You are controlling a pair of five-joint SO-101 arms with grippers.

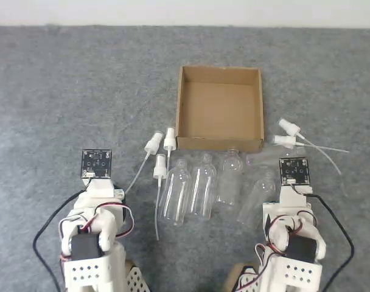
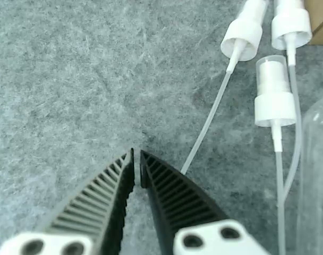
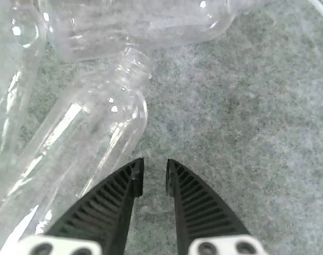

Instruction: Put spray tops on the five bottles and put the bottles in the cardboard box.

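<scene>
Five clear plastic bottles (image 1: 202, 185) lie on their sides on the grey counter (image 1: 51, 91) just in front of the box (image 1: 218, 144), four roughly side by side and one crosswise near the box's right corner. All are uncapped. Three tops (image 1: 160, 165) lie to the left of the row and two more (image 1: 286, 134) to the right of the box, each trailing a long thin tube (image 2: 204, 133). The left jaws hang over bare counter close to the three tops, closed to a hairline with nothing between them. The right jaws are parted only a little, also empty, right beside the nearest bottle (image 3: 98, 133). The bottles look empty, thin-walled and very light, so they will likely roll or skate away at a nudge and dent under a hard squeeze. The stiffer shoulder or the threaded neck (image 3: 135, 64) seems the safest place to pinch. Their smooth round sides look slippery, which favours a grip across the body near the shoulder rather than mid-belly. The tops are small, rigid and light. The white collar below the nozzle looks like the best hold, with the tube left free to go into the neck. That tube looks limp and springy and may catch on the rim.
</scene>
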